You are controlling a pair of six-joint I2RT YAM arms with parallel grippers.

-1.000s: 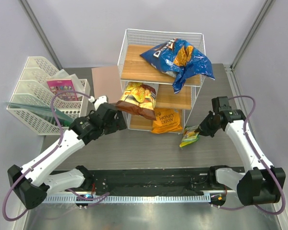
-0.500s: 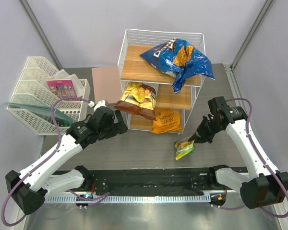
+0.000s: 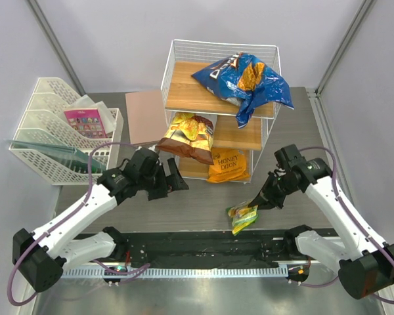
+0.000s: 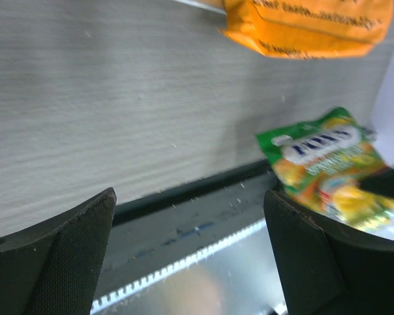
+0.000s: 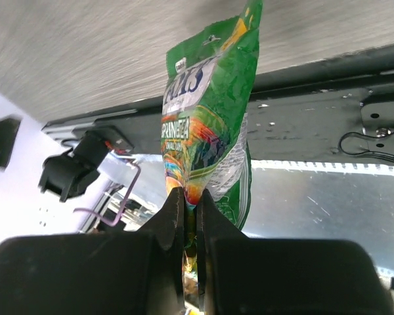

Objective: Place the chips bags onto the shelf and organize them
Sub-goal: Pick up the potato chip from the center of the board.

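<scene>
Blue crinkly bag (image 3: 246, 79), brown bag (image 3: 189, 136) and orange bag (image 3: 226, 165) sit on the tall white wire shelf (image 3: 184, 93); the right gripper (image 3: 256, 201) pinches the small green-yellow bag (image 3: 241, 216), the left gripper (image 3: 176, 182) gapes empty.

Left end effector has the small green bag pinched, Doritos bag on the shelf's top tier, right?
Wrong arm: the right end effector pinches the small green bag, per the right wrist view. The Doritos bag does lie on the top tier of the shelf.

Blue bag (image 3: 246, 79) tops the shelf (image 3: 187, 92), orange bag (image 3: 228, 165) lowest, green-yellow bag (image 3: 243, 215) dangling.
</scene>
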